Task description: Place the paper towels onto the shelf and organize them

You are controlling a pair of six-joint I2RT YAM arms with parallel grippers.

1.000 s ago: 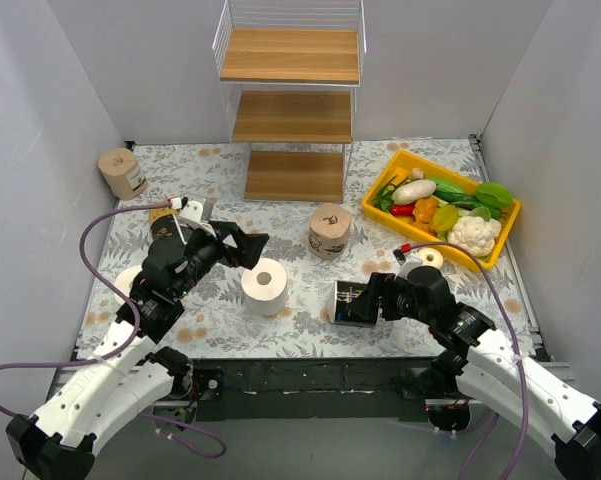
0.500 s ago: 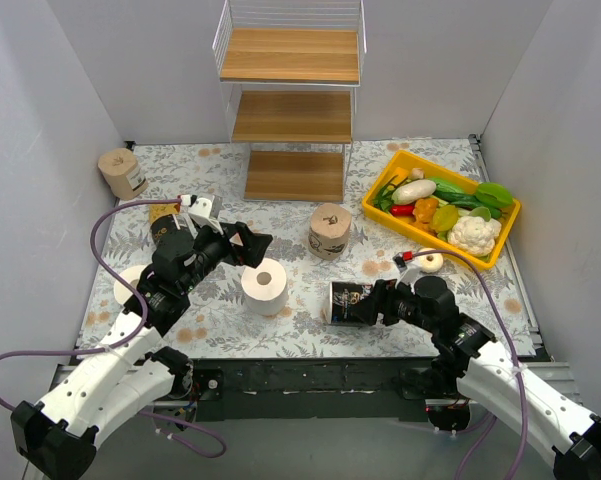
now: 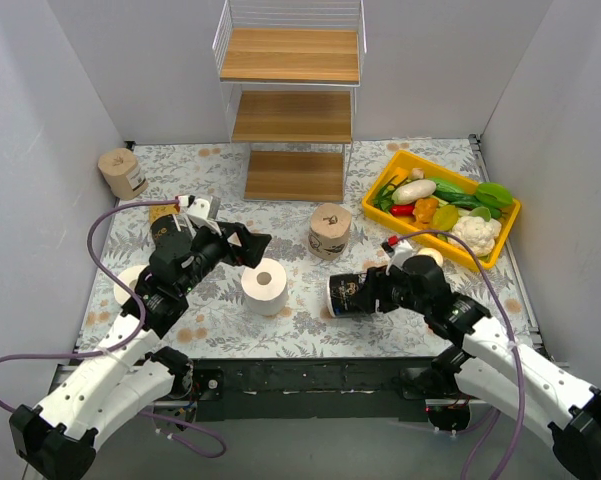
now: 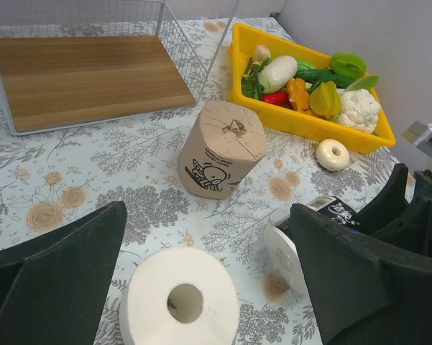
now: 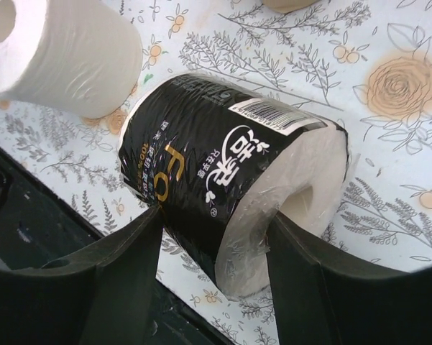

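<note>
The right gripper (image 5: 214,215) is part open at one end of a black-wrapped paper towel roll (image 5: 194,151), not yet closed on it. The roll is tipped onto its side, its hollow core and a barcode label facing the wrist camera. Whether it touches the floral tablecloth (image 3: 220,320) under it, I cannot tell. From above, this roll (image 3: 346,294) sits near the front of the table, to the right of a plain white roll (image 3: 264,285) that stands on end. The left gripper (image 4: 208,215) is spread wide and holds nothing; it hangs above and just behind that white roll (image 4: 180,302). Past both, a tan roll (image 4: 221,147) with a printed figure stands upright near the middle of the cloth. A second tan roll (image 3: 121,172) is at the far left corner. Another black roll (image 3: 163,232) and another white one (image 3: 128,283) are partly hidden by the left arm. The shelf (image 3: 290,110) stands at the back wall, all three wooden boards bare. To its right is a yellow tray (image 4: 302,123) of vegetables, with a small white ring (image 4: 333,154) on the cloth just in front of it.
</note>
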